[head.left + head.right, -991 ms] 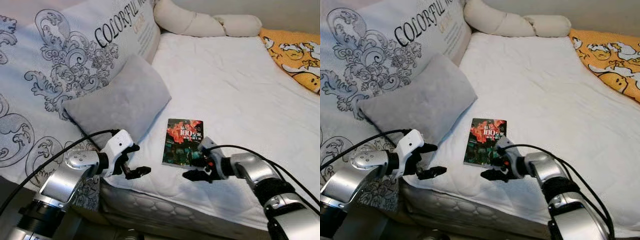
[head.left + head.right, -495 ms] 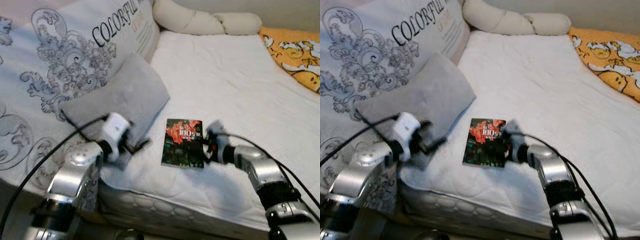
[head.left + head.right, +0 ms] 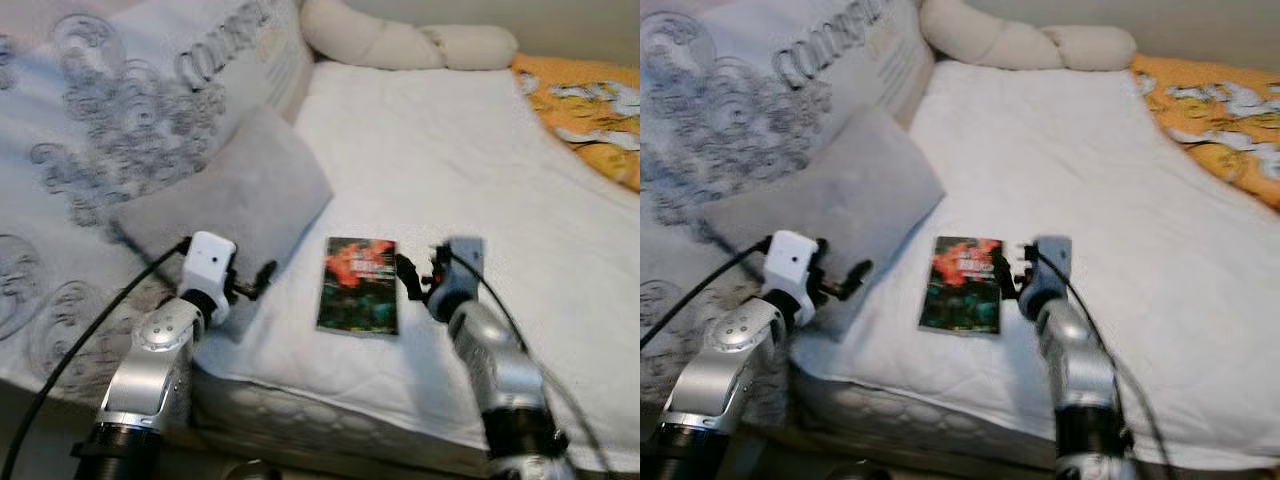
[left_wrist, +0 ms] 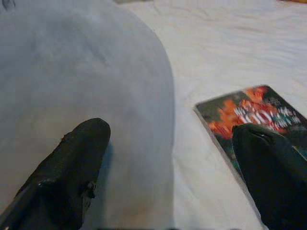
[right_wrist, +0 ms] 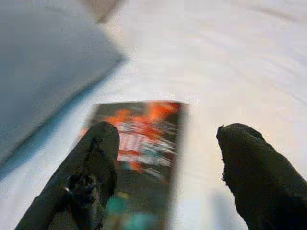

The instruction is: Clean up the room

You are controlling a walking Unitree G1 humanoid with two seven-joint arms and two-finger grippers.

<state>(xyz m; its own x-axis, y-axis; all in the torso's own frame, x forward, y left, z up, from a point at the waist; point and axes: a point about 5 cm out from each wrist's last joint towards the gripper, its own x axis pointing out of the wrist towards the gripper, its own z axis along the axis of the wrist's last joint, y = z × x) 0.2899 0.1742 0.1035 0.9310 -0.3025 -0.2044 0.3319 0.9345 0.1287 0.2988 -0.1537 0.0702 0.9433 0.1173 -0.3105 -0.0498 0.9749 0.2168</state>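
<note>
Now, change: both arms have come up a bit vs a sec ago; they flanked the book before and still do. Views a bit blurred.
Book: book (image 3: 358,285) lies flat on the white bed (image 3: 470,170), near its front edge, cover up, not lifted. It sits between the two grippers, just beside the grey pillow (image 3: 232,200).
Right gripper: right gripper (image 3: 412,278) is at the book's right edge, raised a bit above it, not touching. In the right wrist view the fingers (image 5: 93,158) are spread wide, one over the cover, other past the book's edge over the sheet.
Left gripper: left gripper (image 3: 256,280) is over the pillow's lower corner, fingers also wide apart; in the left wrist view one finger is over the pillow, the other near the book's corner. Holds nothing.
Other stuff: big printed cushion (image 3: 120,140) behind the pillow, cream bolster (image 3: 400,42) at the head end, orange blanket (image 3: 590,110) at far right.
Meaning: prob. the right gripper is moving up and away from the book, grab not yet made. Thin flat book on soft sheet, so likely needs an edge pinch or slide to the bed edge.
</note>
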